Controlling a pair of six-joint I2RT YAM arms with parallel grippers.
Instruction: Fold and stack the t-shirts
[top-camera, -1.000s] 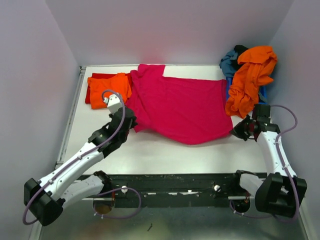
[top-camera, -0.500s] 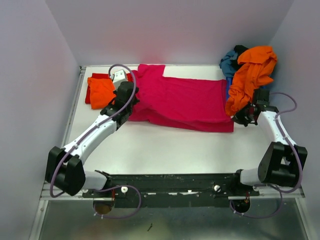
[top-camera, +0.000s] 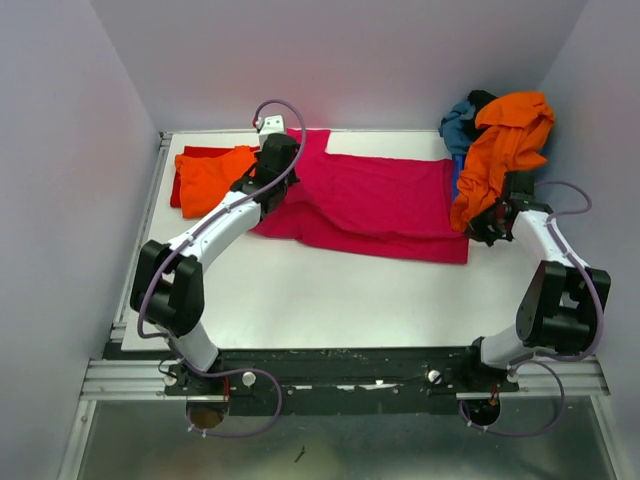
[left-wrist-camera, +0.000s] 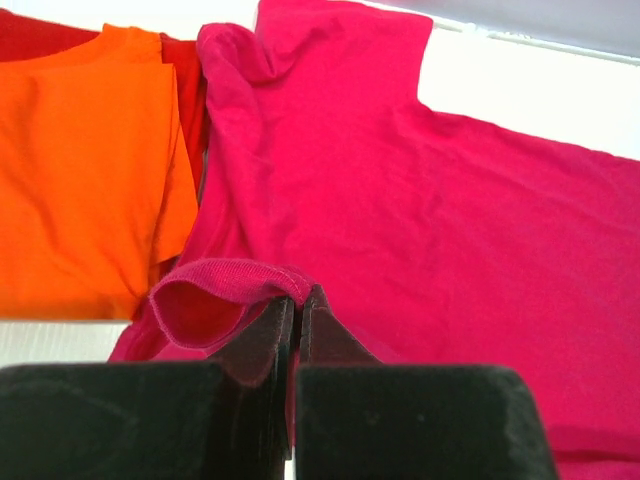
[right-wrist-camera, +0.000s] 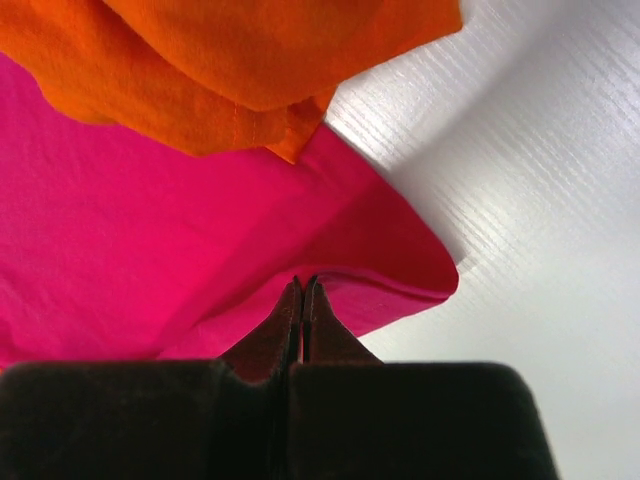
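The magenta-pink t-shirt (top-camera: 375, 205) lies across the back of the table, its near part folded over toward the back. My left gripper (top-camera: 272, 183) is shut on its hem (left-wrist-camera: 225, 285) at the shirt's left end. My right gripper (top-camera: 487, 226) is shut on its fold (right-wrist-camera: 390, 270) at the right end. A folded orange t-shirt (top-camera: 208, 178) lies on a red t-shirt (top-camera: 186, 155) at the back left. A second orange t-shirt (top-camera: 500, 155) hangs over a heap with teal-blue cloth (top-camera: 458, 125) and black cloth (top-camera: 483, 98) at the back right.
White walls close in the table on the left, back and right. The table's raised left rim (top-camera: 148, 215) runs beside the folded stack. The arm bases sit on the black rail (top-camera: 340, 365) at the near edge.
Both grippers have carried the near edge of the magenta-pink t-shirt toward the back, folding it over itself. The left arm has stretched far back; the right moved back a little.
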